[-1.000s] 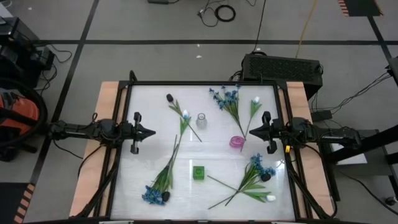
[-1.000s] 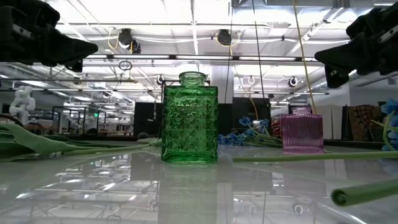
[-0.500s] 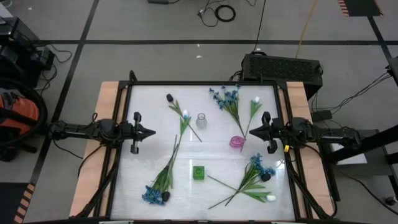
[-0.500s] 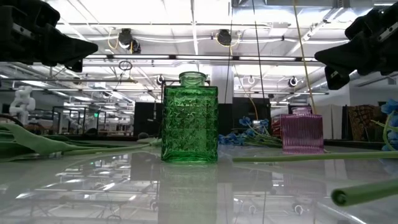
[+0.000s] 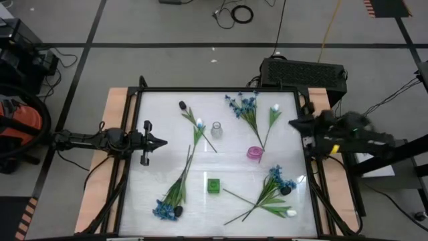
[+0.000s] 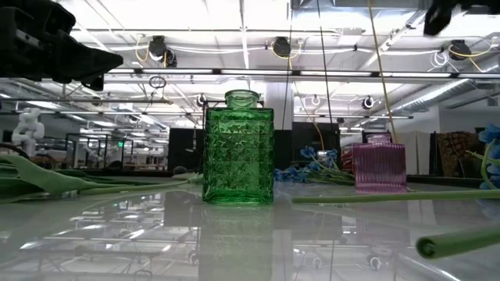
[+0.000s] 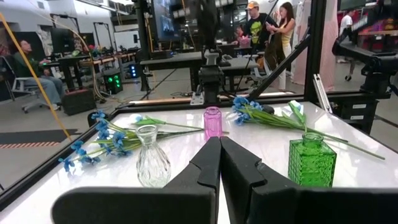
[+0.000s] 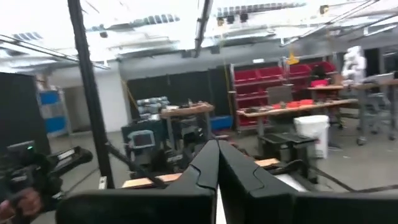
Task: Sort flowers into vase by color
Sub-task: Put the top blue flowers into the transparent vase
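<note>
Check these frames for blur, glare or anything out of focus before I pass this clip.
High view: the right arm is smeared by motion blur at the table's right edge, and the white table reads sharp. Low view: the glossy top mirrors the ceiling lights; the green vase is crisp, while a near stem is soft. Right wrist view: the room is blurred throughout. Left wrist view: sharp.

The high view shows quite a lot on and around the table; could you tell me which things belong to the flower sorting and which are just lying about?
For the job:
blue flowers
white tulip
dark tulip
clear vase
pink vase
green vase

Lying about:
black box
coiled cable
</note>
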You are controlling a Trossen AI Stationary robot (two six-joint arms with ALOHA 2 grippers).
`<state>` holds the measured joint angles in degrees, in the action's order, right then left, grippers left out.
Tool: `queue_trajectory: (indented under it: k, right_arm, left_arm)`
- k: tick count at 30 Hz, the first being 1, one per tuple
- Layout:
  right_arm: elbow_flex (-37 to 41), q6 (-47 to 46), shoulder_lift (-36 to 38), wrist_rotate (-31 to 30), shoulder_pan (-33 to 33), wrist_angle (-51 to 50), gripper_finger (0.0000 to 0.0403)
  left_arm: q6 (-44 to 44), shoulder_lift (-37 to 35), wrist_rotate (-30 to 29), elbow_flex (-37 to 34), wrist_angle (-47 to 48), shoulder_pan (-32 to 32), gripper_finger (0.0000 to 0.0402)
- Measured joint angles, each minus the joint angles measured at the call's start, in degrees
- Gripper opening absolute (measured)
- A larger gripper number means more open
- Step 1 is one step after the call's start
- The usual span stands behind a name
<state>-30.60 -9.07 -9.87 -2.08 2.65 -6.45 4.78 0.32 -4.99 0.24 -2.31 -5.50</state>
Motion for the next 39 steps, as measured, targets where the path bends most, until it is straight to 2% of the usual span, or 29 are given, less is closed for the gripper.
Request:
queue_trajectory:
  k: [6, 10, 15, 22, 27, 34, 39]
  right_arm:
    - [-20.7, 1.54, -14.57, -2.95, 0.01, -14.96, 0.0]
    - [-25.65, 3.7, -22.53, -2.13, -0.2, -17.26, 0.0]
    - [-21.14, 3.51, -28.37, -2.17, -0.52, -16.47, 0.0]
    - [-9.35, -1.69, -32.94, -2.39, -0.52, -3.45, 0.0]
    - [-3.05, -4.97, -35.87, -2.42, -0.49, 0.41, 0.0]
    - [-0.2, -8.03, -38.62, -2.43, -0.49, 1.6, 0.0]
    - [-0.2, -7.36, -39.79, -2.43, -0.49, 1.55, 0.0]
  left_arm:
    - [0.01, -0.02, -0.22, 0.01, -0.31, 0.01, 0.0013]
    - [-0.36, -0.02, -0.27, -0.01, -0.28, 0.0, 0.0013]
    - [-4.85, 0.1, -1.53, -0.01, 0.17, 0.01, 0.0013]
    - [-8.99, 1.38, -2.15, 0.02, 0.22, 0.02, 0.0013]
    - [-8.94, 3.26, -6.5, 0.59, -2.26, 0.01, 0.0013]
    - [-8.77, 11.65, -7.58, 10.66, -2.37, 0.0, 0.0013]
    - [-8.38, 22.45, -7.58, 23.79, 1.94, 0.0, 0.0013]
